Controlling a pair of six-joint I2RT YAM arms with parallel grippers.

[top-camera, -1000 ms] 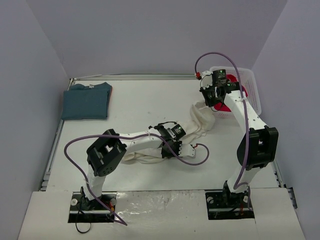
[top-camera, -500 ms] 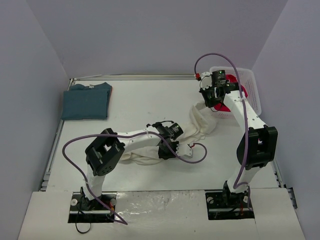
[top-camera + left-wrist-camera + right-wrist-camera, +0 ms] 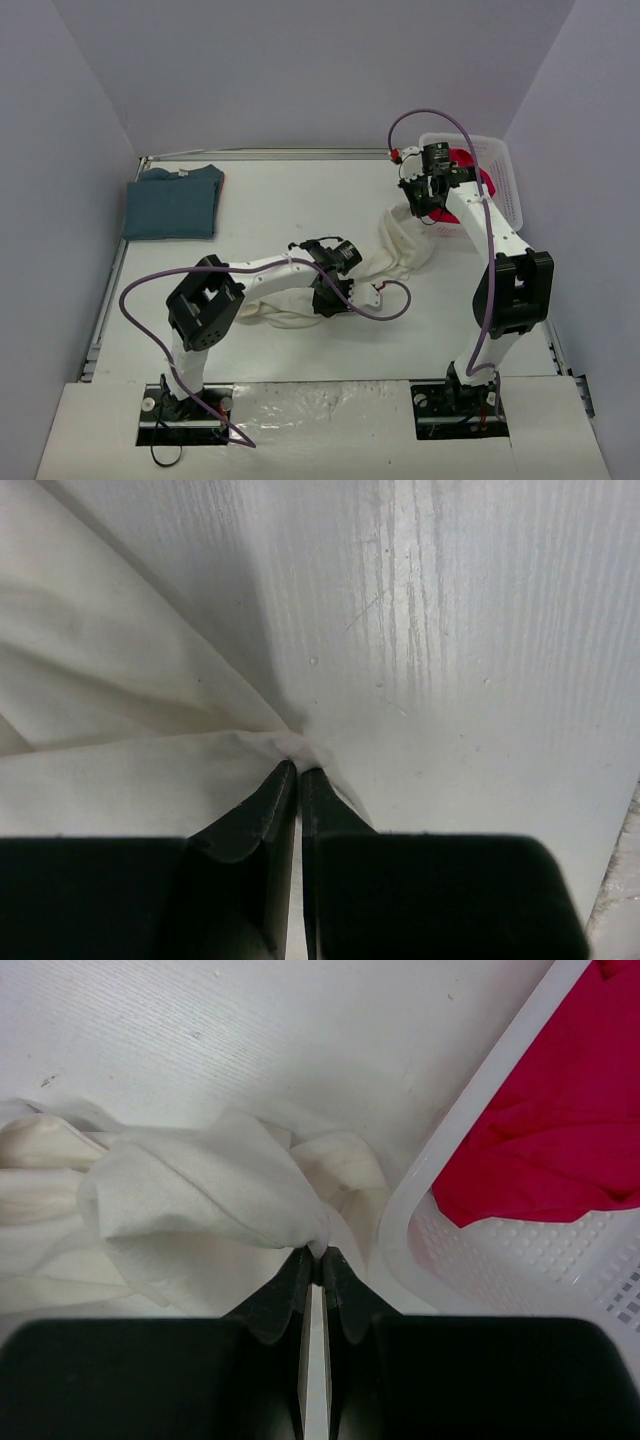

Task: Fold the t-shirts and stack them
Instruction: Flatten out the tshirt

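The cream-white t-shirt (image 3: 400, 245) lies crumpled across the middle of the table, stretched between both arms. My left gripper (image 3: 335, 292) is shut on its near edge; the wrist view shows the cloth (image 3: 130, 730) pinched at the gripper's tips (image 3: 298, 770). My right gripper (image 3: 424, 205) is shut on a bunched corner of the same shirt (image 3: 210, 1195), pinched at the gripper's tips (image 3: 318, 1254), beside the basket. The teal-blue t-shirt (image 3: 173, 203) lies folded at the far left. The red t-shirt (image 3: 464, 160) sits in the basket, also in the right wrist view (image 3: 560, 1110).
The white lattice basket (image 3: 505, 175) stands at the far right; its rim (image 3: 480, 1100) is just right of my right gripper. A purple cable (image 3: 390, 300) loops above the table near the left wrist. Grey walls enclose the table on three sides.
My left gripper has pulled the shirt's near edge a little leftward. The right gripper has stayed beside the basket with its corner.
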